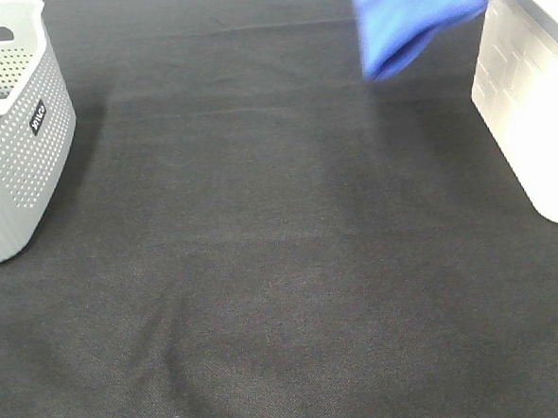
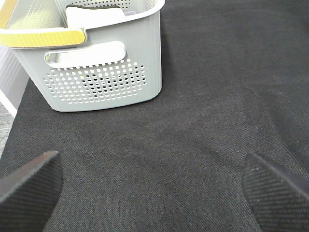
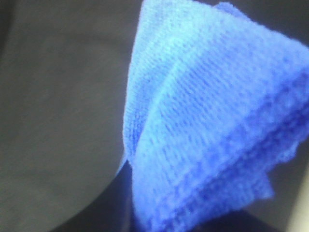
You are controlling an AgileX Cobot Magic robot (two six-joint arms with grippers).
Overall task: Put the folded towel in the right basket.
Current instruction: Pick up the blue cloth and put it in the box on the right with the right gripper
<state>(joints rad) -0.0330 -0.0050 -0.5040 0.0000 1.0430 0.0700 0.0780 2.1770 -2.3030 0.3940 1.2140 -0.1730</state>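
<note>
The folded towel (image 1: 410, 21) is bright blue and hangs bunched in the air at the far right of the table, just left of the right basket (image 1: 537, 89), a pale bin with patterned sides. It fills the right wrist view (image 3: 207, 130), where its darker stitched edge shows. It hides my right gripper's fingers, which hold it up. My left gripper (image 2: 154, 193) is open and empty, well above the black cloth, with its two fingertips (image 2: 29, 186) far apart. It is out of the exterior high view.
A grey perforated basket (image 1: 14, 130) with a small black label stands at the left edge. In the left wrist view this grey basket (image 2: 101, 72) has a yellow handle. A black cloth (image 1: 264, 267) covers the table.
</note>
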